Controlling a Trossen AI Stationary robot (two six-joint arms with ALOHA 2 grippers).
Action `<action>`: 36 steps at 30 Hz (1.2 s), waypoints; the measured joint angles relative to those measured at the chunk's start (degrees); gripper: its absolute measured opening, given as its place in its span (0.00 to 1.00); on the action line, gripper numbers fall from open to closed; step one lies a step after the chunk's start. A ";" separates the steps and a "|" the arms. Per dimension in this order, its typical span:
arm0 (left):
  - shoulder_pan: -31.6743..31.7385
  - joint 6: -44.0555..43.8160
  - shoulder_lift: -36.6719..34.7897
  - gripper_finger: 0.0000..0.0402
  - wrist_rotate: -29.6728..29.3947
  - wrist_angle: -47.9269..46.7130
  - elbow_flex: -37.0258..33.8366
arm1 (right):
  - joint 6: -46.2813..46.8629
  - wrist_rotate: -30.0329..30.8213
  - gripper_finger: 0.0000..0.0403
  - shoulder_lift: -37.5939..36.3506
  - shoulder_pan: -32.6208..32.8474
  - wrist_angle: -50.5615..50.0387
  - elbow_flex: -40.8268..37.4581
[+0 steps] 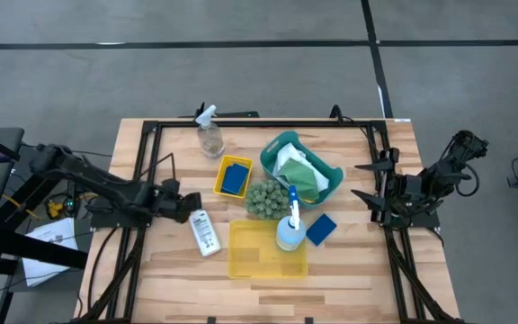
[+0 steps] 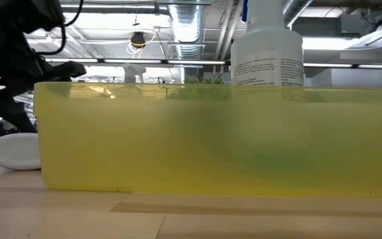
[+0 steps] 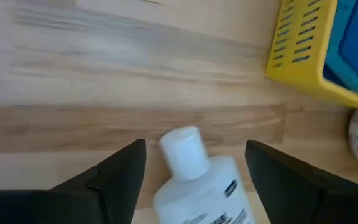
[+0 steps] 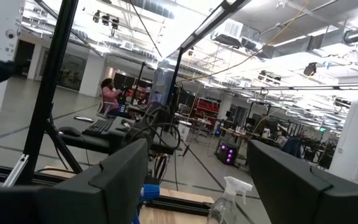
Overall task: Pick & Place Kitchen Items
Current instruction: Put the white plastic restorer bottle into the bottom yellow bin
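Left wrist view — yellow bin (image 2: 217, 139) at top right; left gripper (image 3: 194, 165) jaws spread, straddling white bottle (image 3: 197, 183), cut off.

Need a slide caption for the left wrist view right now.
Left pincer open astride a small white bottle lying on the wooden table, yellow bin beyond.

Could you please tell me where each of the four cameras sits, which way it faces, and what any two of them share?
High view: overhead, straight down on the table; both arms show, left gripper by the white bottle, right gripper waiting at the table's right edge.
Low view: table height, facing the flat yellow bin; a dark arm at left.
Left wrist view: down on the white bottle lying between open jaws.
Right wrist view: level into the room; open jaws, clear spray bottle.
Shared: the white bottle appears in high and left wrist views.
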 joint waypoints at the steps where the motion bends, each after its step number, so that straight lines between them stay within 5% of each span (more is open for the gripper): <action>1: 0.56 0.07 1.01 0.67 0.14 1.07 0.01 | -0.07 0.00 0.67 0.00 0.00 0.00 0.00; 15: 3.21 1.77 11.45 0.54 3.60 7.34 0.02 | -0.72 0.00 0.67 0.00 0.00 -0.09 0.43; 30: 3.15 7.85 12.80 0.29 5.13 7.15 0.02 | -0.72 0.02 0.67 0.00 0.00 -0.46 0.57; 36: 3.15 13.05 12.80 0.28 4.85 7.71 0.02 | -0.71 0.02 0.67 0.00 -0.01 -0.46 0.59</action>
